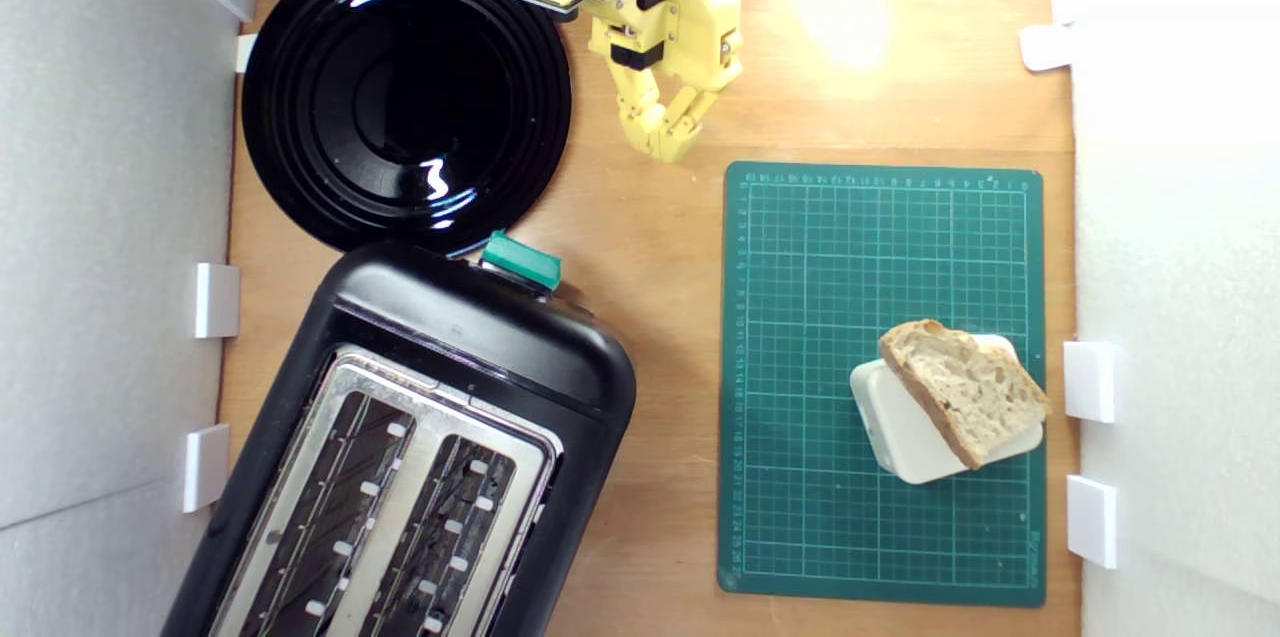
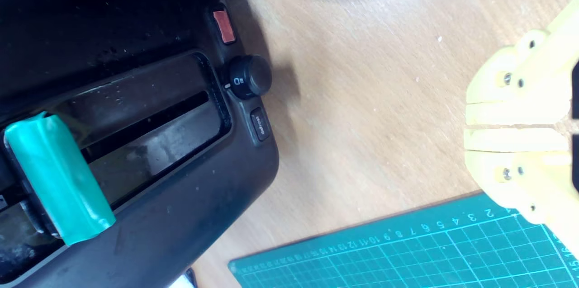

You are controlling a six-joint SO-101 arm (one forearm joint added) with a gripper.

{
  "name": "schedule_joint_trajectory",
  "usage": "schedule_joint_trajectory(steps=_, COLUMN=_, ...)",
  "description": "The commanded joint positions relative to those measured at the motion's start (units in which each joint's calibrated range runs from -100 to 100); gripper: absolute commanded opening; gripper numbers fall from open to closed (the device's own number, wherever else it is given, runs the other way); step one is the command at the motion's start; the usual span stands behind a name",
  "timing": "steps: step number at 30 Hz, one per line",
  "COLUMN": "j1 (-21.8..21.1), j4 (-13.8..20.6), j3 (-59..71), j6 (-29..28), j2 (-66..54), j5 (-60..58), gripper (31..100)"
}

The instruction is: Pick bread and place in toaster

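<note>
The yellow gripper (image 1: 668, 145) hangs near the twelve o'clock edge of the wooden bench (image 1: 650, 337) in the exterior view, its jaws pressed together and holding nothing; the wrist view shows the two yellow fingertips (image 2: 515, 111) meeting along a thin seam above bare wood.

The bread (image 1: 962, 387), a pale, holey slice with a brown crust, lies toward four o'clock, resting tilted across a cream-white plastic box (image 1: 900, 432) so that it overhangs the box on the side toward three o'clock. The box sits on a green cutting mat (image 1: 800, 367) that fills the three o'clock half of the bench. The gripper is well apart from the bread, just beyond the mat's corner at about eleven o'clock of the mat.

The toaster (image 1: 470, 347), black with a silver top plate and two wire-guided slots, lies angled at seven o'clock, with both slots empty. Its green lever knob (image 1: 520, 259) points toward twelve o'clock and almost touches the glossy black plate (image 1: 300, 97) at ten o'clock. In the wrist view the lever knob (image 2: 59, 175) sits in its slot, beside a black dial (image 2: 249, 76) and a red button (image 2: 223, 25).
</note>
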Motion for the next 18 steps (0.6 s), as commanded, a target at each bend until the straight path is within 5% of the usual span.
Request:
schedule_joint_trajectory(steps=1, j1=0.51, j4=-0.25, j3=-0.2, j6=-0.17, j2=-0.44, j5=0.85, gripper=32.1)
schedule_joint_trajectory(steps=18, j1=-0.06, j4=-0.25, j3=-0.11, j6=-0.17, j2=-0.44, j5=0.76, gripper=32.1)
